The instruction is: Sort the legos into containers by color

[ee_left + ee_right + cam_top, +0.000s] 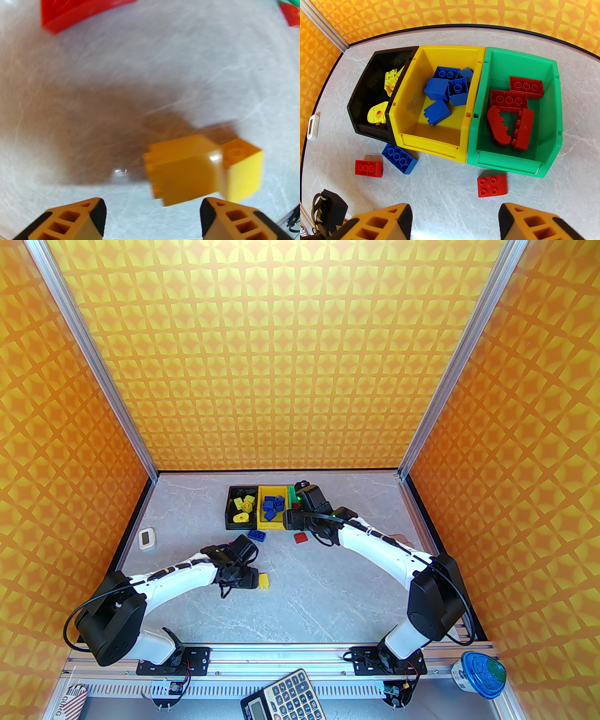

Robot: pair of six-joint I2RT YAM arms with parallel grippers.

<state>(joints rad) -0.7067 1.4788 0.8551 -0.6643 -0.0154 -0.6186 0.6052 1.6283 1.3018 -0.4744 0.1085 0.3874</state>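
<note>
Three containers stand in a row at the back: the black bin [361,110] holds yellow legos, the yellow bin [431,138] holds blue legos [447,90], and the green bin [548,131] holds red legos [511,112]. Loose on the table in front of them lie a blue lego [399,158], a red lego [368,168] and another red lego [492,186]. My right gripper [454,215] hangs open above the table just before the bins, with nothing between its fingers. My left gripper [152,211] is open low over the table. A yellow lego [201,168], blurred, lies just past its fingertips and off to the right [264,581].
A small white device [146,539] sits near the left wall. A grey calculator [283,697] and a blue-lidded cup [480,673] rest on the near ledge behind the arm bases. Patterned walls close in the table on three sides.
</note>
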